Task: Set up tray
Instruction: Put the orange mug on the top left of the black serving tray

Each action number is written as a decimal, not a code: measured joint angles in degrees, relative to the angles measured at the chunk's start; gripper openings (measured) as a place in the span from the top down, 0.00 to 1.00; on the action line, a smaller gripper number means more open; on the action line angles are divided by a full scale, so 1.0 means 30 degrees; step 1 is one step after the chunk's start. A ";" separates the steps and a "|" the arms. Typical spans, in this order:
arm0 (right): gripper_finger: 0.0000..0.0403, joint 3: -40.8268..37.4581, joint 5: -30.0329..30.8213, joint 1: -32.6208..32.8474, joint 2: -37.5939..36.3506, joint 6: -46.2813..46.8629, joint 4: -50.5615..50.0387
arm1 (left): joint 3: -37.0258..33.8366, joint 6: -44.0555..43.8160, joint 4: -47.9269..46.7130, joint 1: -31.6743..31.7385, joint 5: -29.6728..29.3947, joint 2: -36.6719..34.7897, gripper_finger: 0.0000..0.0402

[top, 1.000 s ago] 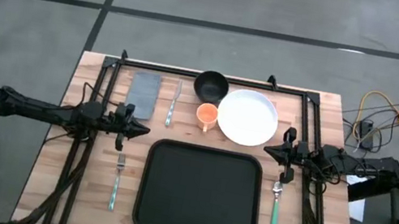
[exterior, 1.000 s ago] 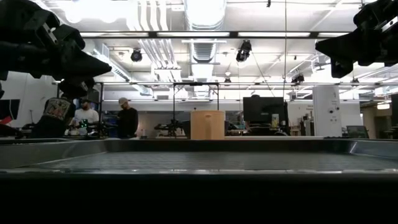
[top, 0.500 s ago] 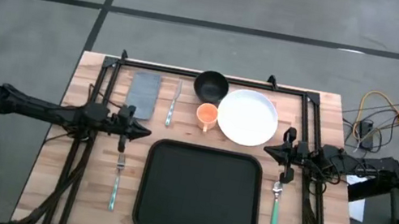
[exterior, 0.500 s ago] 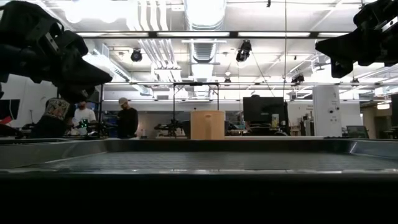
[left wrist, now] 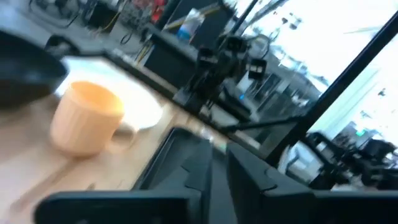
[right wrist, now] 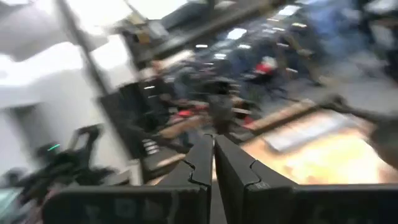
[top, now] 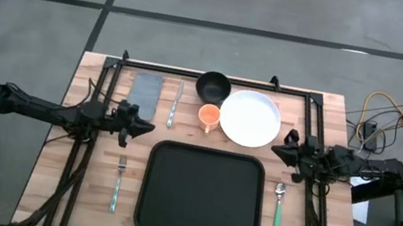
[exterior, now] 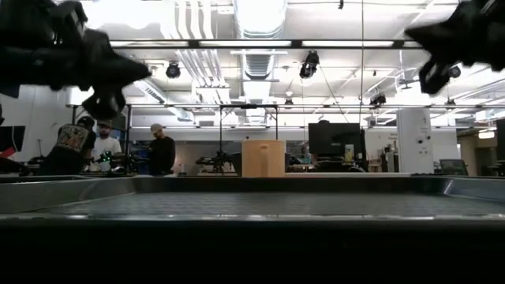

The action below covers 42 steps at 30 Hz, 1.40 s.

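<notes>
Both grippers lifted, left gripper (top: 141, 125) fingers slightly parted, right gripper (top: 276, 149) fingers pressed together, tray (top: 202, 195) bare.

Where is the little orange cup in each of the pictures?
High view: the orange cup stands just left of the white plate, below the black bowl.
Low view: not in it.
Left wrist view: the cup is at the left, in front of the plate.
Right wrist view: cannot be made out.
Shared landmark: the white plate.
</notes>
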 joint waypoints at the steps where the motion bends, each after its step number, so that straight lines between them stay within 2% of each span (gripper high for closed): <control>1: 0.95 0.0834 -0.0326 0.0003 0.0210 -0.0151 -0.0485 | 0.0470 -0.0007 -0.0202 -0.0020 0.0040 0.0020 0.88; 6: 0.82 0.6871 -0.0448 0.0003 0.3245 -0.1530 -0.4356 | 0.4565 0.1058 -0.3405 -0.0021 0.0071 0.1224 0.70; 11: 0.68 1.3171 -0.0439 0.0003 0.8266 -0.3910 -0.6305 | 1.1751 0.3271 -0.9810 -0.0022 0.0130 0.4273 0.58; 15: 0.60 1.8445 -0.0051 -0.0002 1.2551 -0.4670 -0.9784 | 1.8273 0.5577 -1.5257 -0.0026 0.0977 0.7524 0.55; 18: 0.56 2.2576 0.2574 0.0003 1.5322 -0.4149 -1.4479 | 2.2730 0.6881 -1.8969 -0.0031 0.1154 0.9741 0.54; 20: 0.54 2.5177 0.4293 -0.0004 1.7028 -0.3303 -1.7002 | 2.5148 0.7618 -2.0757 -0.0014 0.1120 1.0956 0.54; 22: 0.52 2.7253 0.4694 -0.0026 1.8563 -0.3149 -1.8918 | 2.7150 0.8301 -2.2107 -0.0007 0.0972 1.1904 0.54; 24: 0.50 2.9014 0.4745 -0.0018 1.9848 -0.3301 -1.9478 | 2.8629 0.8805 -2.3031 -0.0007 0.0398 1.2611 0.54; 28: 0.46 3.1310 0.4815 -0.0002 2.1814 -0.4000 -2.0010 | 2.9832 0.9319 -2.3565 -0.0007 -0.1146 1.3414 0.54; 31: 0.44 3.2107 0.6022 -0.0410 2.3208 -0.3818 -2.1187 | 2.9503 0.9225 -2.3593 -0.0007 -0.4282 1.3579 0.54; 34: 0.42 3.2240 0.6248 -0.1258 2.4770 -0.2818 -2.2765 | 2.8636 0.9075 -2.3616 0.0019 -0.6960 1.3610 0.54; 39: 0.42 3.1798 0.6227 -0.2938 2.7172 -0.2147 -2.3371 | 2.7341 0.7788 -2.3555 -0.0013 -0.7454 1.3546 0.54; 42: 0.44 3.1599 0.6939 -0.3764 2.8888 -0.2386 -2.3565 | 2.6689 0.6757 -2.3551 -0.0007 -0.7465 1.3522 0.54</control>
